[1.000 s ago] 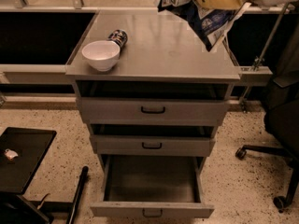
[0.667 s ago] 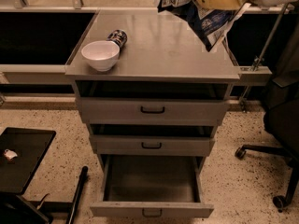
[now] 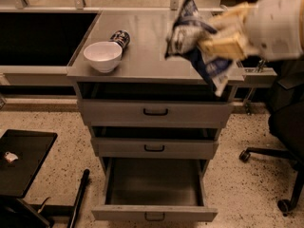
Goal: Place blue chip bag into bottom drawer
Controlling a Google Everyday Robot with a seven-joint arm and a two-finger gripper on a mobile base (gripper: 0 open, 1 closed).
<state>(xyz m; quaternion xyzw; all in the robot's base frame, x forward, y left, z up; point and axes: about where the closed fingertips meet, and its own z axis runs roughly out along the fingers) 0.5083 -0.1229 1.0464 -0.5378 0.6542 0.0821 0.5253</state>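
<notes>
The blue chip bag (image 3: 192,37), crumpled dark-blue foil with white patches, hangs in the air over the right part of the grey cabinet's top (image 3: 142,56). My gripper (image 3: 223,39), with yellowish fingers (image 3: 228,44) on a white arm, comes in from the right and is shut on the bag. The bottom drawer (image 3: 154,212) is pulled out, its deep grey tray open and empty. It lies well below and left of the bag. The two drawers above it are partly pulled out.
A white bowl (image 3: 102,56) and a small dark can (image 3: 120,38) sit on the left of the cabinet top. A black office chair (image 3: 285,137) stands at the right. A black flat case (image 3: 21,160) and a dark rod (image 3: 78,198) lie on the floor at left.
The gripper with the bag has come forward and lower over the cabinet top, toward the front right edge. The drawers, bowl and can have not moved.
</notes>
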